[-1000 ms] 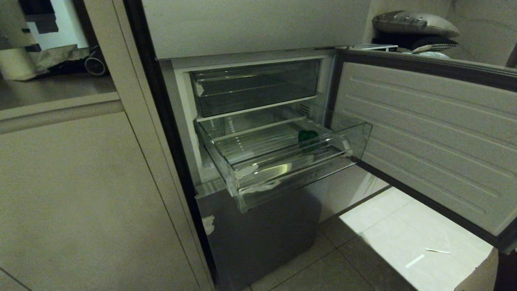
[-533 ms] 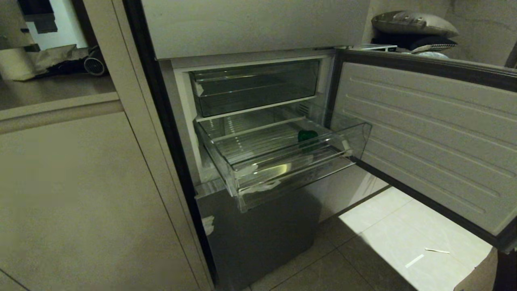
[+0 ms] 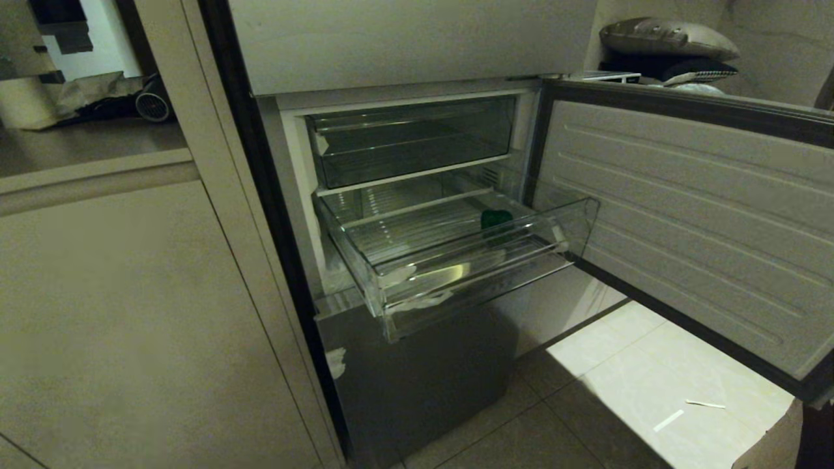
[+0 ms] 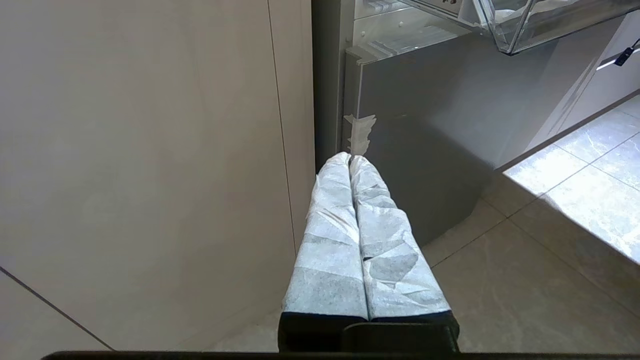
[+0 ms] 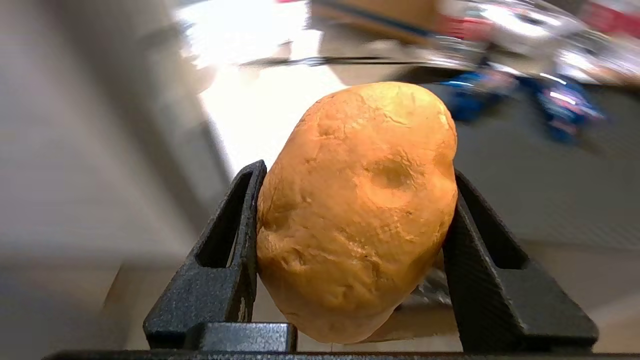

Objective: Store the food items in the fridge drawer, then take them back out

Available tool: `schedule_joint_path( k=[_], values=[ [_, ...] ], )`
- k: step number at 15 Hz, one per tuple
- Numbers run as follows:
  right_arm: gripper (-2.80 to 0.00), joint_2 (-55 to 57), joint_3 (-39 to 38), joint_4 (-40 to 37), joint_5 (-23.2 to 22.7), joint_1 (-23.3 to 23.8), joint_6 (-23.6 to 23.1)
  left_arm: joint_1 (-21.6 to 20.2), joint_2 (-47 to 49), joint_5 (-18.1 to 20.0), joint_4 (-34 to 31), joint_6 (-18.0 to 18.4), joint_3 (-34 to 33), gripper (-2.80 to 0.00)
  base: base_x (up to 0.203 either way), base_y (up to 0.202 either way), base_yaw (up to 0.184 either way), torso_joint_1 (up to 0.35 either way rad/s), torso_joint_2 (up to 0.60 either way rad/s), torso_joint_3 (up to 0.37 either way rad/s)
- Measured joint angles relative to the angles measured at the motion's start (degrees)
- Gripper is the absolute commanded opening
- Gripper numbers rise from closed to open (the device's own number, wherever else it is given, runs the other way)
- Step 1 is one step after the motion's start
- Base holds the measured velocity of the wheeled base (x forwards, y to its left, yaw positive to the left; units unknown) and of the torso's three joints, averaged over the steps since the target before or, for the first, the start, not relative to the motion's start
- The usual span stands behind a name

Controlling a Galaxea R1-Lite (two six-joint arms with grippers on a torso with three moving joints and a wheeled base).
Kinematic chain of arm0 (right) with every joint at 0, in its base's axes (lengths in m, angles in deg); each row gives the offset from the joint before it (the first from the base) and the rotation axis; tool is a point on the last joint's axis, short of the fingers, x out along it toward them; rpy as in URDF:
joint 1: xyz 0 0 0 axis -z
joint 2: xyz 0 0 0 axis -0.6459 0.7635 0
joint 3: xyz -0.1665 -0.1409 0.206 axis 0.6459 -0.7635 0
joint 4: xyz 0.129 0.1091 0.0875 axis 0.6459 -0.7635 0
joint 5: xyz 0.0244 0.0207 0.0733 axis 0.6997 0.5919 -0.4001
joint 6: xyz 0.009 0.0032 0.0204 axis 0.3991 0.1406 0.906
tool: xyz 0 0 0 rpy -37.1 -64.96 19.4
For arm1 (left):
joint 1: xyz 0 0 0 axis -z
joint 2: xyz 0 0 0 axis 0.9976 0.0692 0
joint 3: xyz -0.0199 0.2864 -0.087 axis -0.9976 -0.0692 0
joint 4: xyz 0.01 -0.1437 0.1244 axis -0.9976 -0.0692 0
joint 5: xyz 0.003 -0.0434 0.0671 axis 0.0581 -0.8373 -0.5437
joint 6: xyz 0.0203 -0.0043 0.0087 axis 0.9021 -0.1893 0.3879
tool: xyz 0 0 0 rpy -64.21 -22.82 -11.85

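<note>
Nothing has shifted in the head view since the earlier frames: the one fridge drawer (image 3: 456,260) sits pulled out, with one green item (image 3: 496,218) toward its back right corner. Two clear bins show in total, the second (image 3: 410,140) pushed in above. The right end effector (image 5: 352,220) is clamped on one potato (image 5: 357,210), away from the fridge. The left end effector (image 4: 352,162) is held back from the fridge, pointing toward the grey lower door (image 4: 420,150), its two wrapped fingers (image 4: 330,240) pressed together, empty.

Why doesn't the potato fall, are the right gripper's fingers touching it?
Touching. The right wrist view shows the potato wedged between the right gripper, both black fingers pressed against its sides with no gap.
</note>
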Motion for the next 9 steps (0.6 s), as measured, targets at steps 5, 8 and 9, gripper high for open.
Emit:
schedule_joint_path(
  k=[5, 8, 9],
  values=[
    [-2.80, 9.8, -5.0, 14.1, -9.8, 19.4, 1.8, 0.0, 0.0, 0.0, 0.0, 0.0, 0.0, -2.80, 0.000, 0.000, 0.000, 0.000, 0.00, 0.000],
    [-2.80, 18.7, -5.8, 22.2, -10.5, 23.9, 1.9, 0.0, 0.0, 0.0, 0.0, 0.0, 0.0, -2.80, 0.000, 0.000, 0.000, 0.000, 0.00, 0.000],
    [-2.80, 22.0, -5.9, 25.0, -10.6, 24.8, 1.9, 0.0, 0.0, 0.0, 0.0, 0.0, 0.0, -2.80, 0.000, 0.000, 0.000, 0.000, 0.00, 0.000]
  ],
)
